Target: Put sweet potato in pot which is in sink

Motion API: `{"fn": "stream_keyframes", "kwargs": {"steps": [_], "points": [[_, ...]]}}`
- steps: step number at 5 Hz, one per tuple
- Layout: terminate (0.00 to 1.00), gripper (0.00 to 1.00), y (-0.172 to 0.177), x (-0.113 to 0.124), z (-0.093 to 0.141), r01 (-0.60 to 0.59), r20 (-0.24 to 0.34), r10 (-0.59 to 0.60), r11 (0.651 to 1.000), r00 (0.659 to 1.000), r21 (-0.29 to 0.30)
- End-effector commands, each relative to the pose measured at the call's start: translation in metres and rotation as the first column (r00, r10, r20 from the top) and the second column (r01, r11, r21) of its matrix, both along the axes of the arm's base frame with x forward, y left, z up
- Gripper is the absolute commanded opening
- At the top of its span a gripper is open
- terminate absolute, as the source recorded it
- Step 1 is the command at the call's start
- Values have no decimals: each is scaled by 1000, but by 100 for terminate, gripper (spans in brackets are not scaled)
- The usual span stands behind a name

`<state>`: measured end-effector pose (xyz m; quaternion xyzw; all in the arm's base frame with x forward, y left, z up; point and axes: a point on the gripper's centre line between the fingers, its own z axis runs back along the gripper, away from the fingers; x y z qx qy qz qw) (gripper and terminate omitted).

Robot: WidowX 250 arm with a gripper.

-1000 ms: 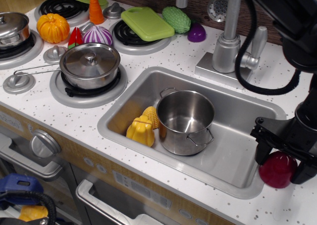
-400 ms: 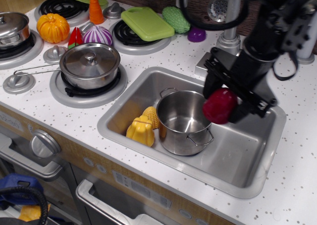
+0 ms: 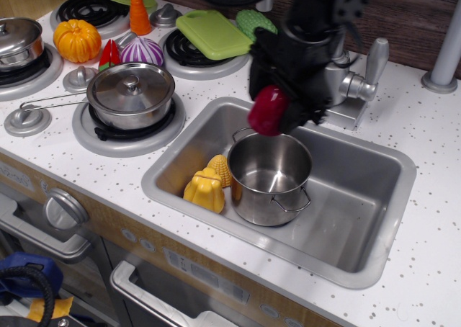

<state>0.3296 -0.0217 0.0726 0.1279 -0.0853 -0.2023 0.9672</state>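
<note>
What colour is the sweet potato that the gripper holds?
The sweet potato is glossy dark red, seen in the only view, observation.image.

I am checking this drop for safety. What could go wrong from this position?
The gripper holds the sweet potato above the far rim of the pot, not its middle, so a release now might strike the rim and land in the sink. Descending further may also knock the pot.

A lidded pan (image 3: 131,91) sits on the front burner, with a pumpkin (image 3: 77,40), onion (image 3: 142,52) and carrot (image 3: 139,14) behind it. A green cutting board (image 3: 214,33) covers another burner. Yellow pepper (image 3: 204,191) and corn (image 3: 220,169) lie touching.
</note>
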Motion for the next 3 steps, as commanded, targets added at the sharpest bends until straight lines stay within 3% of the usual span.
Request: {"fn": "stream_keyframes", "kwargs": {"steps": [1,2,3], "points": [[0,100,21,8,17,94,161,-88,995,983,-28],[0,100,21,8,17,94,161,-88,995,983,-28],[100,100,21,8,17,94,161,-88,995,983,-28]]}}
